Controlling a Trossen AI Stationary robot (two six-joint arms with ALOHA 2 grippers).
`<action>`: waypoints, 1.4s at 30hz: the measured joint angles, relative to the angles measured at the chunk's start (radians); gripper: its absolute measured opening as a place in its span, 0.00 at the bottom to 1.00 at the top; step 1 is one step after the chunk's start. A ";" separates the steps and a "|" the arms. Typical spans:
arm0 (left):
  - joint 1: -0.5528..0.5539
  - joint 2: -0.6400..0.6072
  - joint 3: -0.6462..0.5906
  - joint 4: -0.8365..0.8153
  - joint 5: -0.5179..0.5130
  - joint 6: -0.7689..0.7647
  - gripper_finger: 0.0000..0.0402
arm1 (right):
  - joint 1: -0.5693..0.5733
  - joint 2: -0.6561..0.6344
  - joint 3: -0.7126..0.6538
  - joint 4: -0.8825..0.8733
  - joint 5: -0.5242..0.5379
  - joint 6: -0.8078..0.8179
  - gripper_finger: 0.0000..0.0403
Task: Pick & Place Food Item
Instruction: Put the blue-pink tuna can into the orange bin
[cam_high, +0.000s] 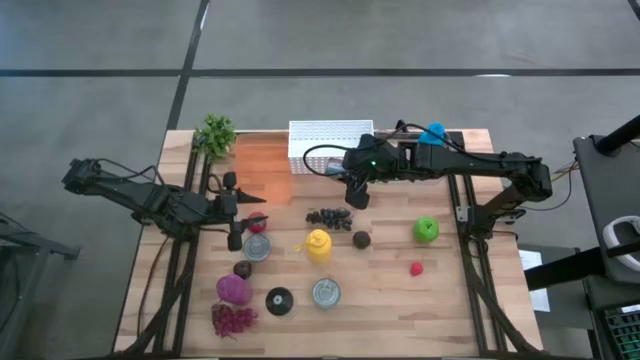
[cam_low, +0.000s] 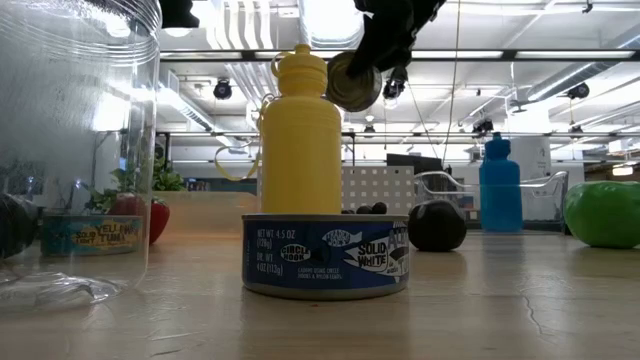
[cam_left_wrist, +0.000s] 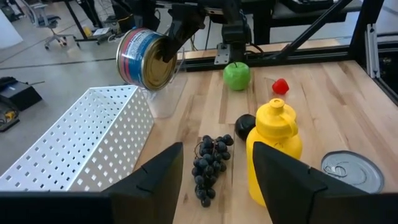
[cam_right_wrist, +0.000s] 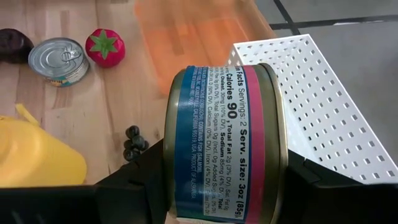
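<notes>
Two arms worked over the wooden surface (cam_high: 400, 300), and only the right one carried anything. At the far edge sat the white perforated basket (cam_high: 320, 140), with an orange tray (cam_high: 262, 168) to its left and a small green plant (cam_high: 215, 132) beyond that. Nearer lay the scattered food: a yellow bottle (cam_high: 319, 245), a green apple (cam_high: 426, 230), a bunch of dark grapes (cam_high: 328, 217), several flat tins, a purple cabbage (cam_high: 233, 290) and a little red strawberry (cam_high: 416, 268).

The right hand (cam_right_wrist: 224, 180) was clamped on a small can (cam_right_wrist: 224, 140) with a pink and blue label, lifted clear of the surface and hanging just near of the basket. The left hand (cam_left_wrist: 214, 180) hovered high at the left, by a tomato (cam_high: 257, 222), its fingers apart and holding nothing.

To my eye the carry was under way: the can had been picked and not yet placed. The next move looked like a short travel toward the far side to bring it over the basket, then a lowering before letting go, keeping the tipped can from striking the basket's near wall.
</notes>
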 joint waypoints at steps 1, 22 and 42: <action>0.000 0.000 0.000 0.000 0.000 0.000 0.51 | 0.000 0.000 0.000 0.001 0.000 0.000 0.46; 0.000 -0.001 0.000 0.000 0.000 0.001 0.95 | 0.000 0.000 0.000 0.002 0.000 0.000 0.46; 0.000 -0.001 0.000 0.000 0.000 -0.003 0.98 | 0.000 -0.001 -0.007 0.033 0.000 -0.010 0.46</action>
